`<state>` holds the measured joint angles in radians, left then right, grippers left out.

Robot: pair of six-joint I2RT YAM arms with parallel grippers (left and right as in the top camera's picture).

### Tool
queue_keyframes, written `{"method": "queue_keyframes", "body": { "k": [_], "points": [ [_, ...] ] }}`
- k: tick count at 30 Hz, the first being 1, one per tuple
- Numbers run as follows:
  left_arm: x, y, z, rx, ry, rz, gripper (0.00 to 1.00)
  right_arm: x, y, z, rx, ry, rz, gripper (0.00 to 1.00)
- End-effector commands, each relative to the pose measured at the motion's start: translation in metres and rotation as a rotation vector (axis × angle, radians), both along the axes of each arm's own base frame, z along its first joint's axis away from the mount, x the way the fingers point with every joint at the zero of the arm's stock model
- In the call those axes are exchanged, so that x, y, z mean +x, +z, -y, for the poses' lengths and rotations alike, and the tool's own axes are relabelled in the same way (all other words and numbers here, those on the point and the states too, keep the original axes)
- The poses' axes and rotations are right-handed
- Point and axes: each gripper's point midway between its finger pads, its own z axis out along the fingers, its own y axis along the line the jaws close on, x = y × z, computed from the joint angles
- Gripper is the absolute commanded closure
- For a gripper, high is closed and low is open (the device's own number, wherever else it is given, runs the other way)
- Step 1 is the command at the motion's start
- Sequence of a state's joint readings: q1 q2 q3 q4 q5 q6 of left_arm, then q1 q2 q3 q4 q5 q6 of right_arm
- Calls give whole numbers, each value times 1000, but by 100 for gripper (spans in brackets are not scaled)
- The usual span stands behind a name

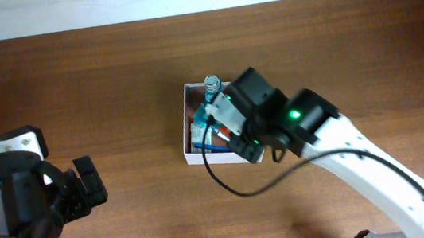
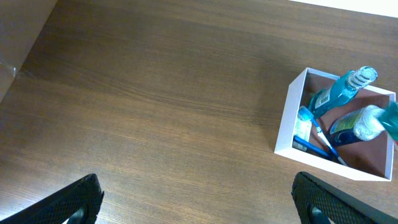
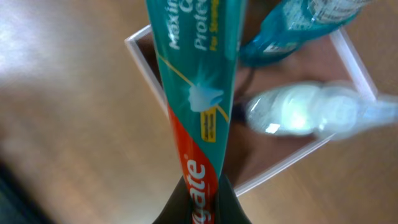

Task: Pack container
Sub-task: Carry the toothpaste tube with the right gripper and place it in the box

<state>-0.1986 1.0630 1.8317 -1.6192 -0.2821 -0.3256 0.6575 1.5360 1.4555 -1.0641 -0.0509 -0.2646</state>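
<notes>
Watching the feeds, I saw the right jaws clenched on one end of a teal-and-red toothpaste tube. The tube reached out from them over the container, the white-walled box that lay just beneath and ahead of those jaws on the table. Beyond the tube, inside the box, lay a blue mouthwash bottle with its cap over one wall, a pale-capped bottle and a blue toothbrush, while the left jaws stood released, spread wide above the table, with the container well apart from them, ahead and to their right.
</notes>
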Motion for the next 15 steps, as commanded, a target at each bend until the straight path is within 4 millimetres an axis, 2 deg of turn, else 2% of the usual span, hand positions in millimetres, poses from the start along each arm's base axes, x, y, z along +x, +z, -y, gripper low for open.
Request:
{"method": "queue_keyframes", "body": {
  "k": [1, 6, 7, 9, 11, 14, 15],
  "points": [
    [-1, 4, -4, 13, 9, 14, 1, 24, -22, -1, -105, 94, 61, 96],
    [-1, 4, -4, 13, 9, 14, 1, 36, -55, -10, -167, 193, 43, 95],
    [-1, 4, -4, 13, 9, 14, 0, 37, -61, -10, -183, 215, 35, 75],
    [-1, 4, -4, 13, 9, 14, 1, 40, -64, -9, -198, 217, 43, 46],
    [-1, 4, -4, 12, 9, 15, 1, 41, -59, -11, -189, 210, 57, 36],
    [-1, 4, -4, 13, 9, 14, 1, 43, -39, -12, -142, 146, 84, 35],
    [-1, 4, -4, 13, 9, 14, 1, 43, -25, -12, -108, 100, 99, 35]
  ]
}}
